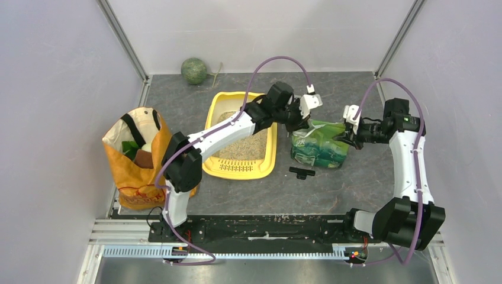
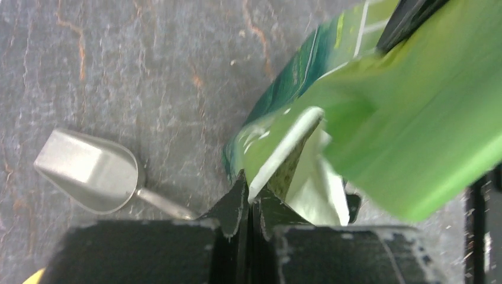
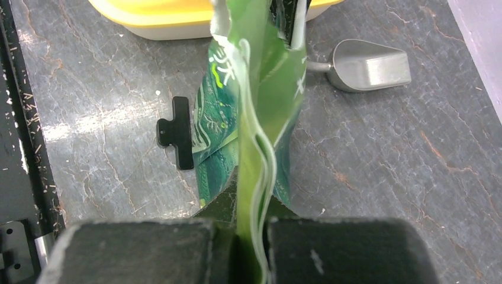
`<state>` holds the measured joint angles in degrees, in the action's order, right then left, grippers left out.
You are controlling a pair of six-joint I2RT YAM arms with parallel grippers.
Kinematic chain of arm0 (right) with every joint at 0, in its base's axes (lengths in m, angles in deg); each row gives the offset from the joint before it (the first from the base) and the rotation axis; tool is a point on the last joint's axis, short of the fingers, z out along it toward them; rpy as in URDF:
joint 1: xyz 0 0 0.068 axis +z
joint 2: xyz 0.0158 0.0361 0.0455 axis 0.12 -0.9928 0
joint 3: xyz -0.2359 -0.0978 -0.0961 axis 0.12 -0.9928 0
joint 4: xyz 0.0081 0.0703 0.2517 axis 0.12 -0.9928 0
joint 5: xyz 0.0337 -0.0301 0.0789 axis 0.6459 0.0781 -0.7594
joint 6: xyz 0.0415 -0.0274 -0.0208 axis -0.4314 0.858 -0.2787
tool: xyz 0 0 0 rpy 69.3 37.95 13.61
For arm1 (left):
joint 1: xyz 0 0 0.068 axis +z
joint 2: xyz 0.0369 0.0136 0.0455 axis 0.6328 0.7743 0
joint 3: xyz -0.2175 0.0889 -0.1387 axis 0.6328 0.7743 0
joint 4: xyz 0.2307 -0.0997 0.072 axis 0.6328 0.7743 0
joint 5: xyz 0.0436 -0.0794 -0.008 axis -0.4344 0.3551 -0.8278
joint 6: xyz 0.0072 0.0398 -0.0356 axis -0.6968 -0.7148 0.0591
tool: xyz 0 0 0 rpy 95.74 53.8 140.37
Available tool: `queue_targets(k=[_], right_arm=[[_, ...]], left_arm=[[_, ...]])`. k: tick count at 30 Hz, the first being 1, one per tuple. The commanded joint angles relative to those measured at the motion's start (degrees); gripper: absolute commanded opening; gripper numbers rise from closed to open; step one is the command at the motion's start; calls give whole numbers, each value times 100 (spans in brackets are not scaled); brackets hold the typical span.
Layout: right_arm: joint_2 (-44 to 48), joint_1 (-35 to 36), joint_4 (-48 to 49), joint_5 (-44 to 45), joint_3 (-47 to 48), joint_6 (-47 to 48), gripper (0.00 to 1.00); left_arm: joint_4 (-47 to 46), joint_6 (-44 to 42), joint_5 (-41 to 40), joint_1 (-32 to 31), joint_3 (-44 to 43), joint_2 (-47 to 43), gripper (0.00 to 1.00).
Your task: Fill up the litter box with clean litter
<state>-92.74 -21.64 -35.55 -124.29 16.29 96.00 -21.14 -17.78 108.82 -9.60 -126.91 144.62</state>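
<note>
The yellow litter box [image 1: 239, 171] lies mid-table with its grille end toward me. Beige clean litter [image 1: 247, 145] covers its floor. Just right of it stands the glossy green bag [image 1: 319, 147]. My left gripper [image 1: 301, 122] reaches over the box's right rim and is shut on the bag's left top edge [image 2: 284, 148]. My right gripper [image 1: 349, 134] is shut on the bag's right edge [image 3: 254, 118]. In the left wrist view the left gripper [image 2: 251, 198] pinches the white-lined lip. In the right wrist view the right gripper [image 3: 251, 198] pinches folded green film.
A grey scoop [image 3: 370, 64] lies on the table beyond the bag, also in the left wrist view [image 2: 89, 171]. A black clip [image 1: 302, 172] lies in front of the bag. An orange shopping bag [image 1: 137, 160] stands at the left. A green ball [image 1: 194, 70] sits at the back.
</note>
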Motion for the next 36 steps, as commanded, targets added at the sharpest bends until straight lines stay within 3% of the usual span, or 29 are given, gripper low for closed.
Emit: queue_targets(k=[1, 5, 15, 17, 20, 25, 29, 36], right_arm=[[-227, 33, 313, -314, 593, -636, 0], [-433, 31, 538, -384, 888, -996, 0], [-15, 24, 428, -177, -25, -656, 0], [-15, 16, 402, -153, 10, -650, 0], [-39, -14, 336, -176, 63, -599, 0], [-67, -17, 263, -219, 112, -546, 0], [-96, -12, 237, -250, 147, -541, 0], [-68, -15, 238, -280, 139, -601, 0]], left_arm=[[369, 857, 846, -163, -1215, 60, 2], [679, 1164, 772, -170, -1646, 417, 2], [670, 1207, 517, -1, -968, 167, 2], [696, 1128, 627, 122, -1077, 55, 10], [1020, 509, 534, 237, -1446, -143, 37], [1323, -188, 885, 585, -1572, -678, 62], [1566, -719, 1391, 503, -859, -1259, 61], [1493, -1057, 1132, 47, -206, -1327, 56]])
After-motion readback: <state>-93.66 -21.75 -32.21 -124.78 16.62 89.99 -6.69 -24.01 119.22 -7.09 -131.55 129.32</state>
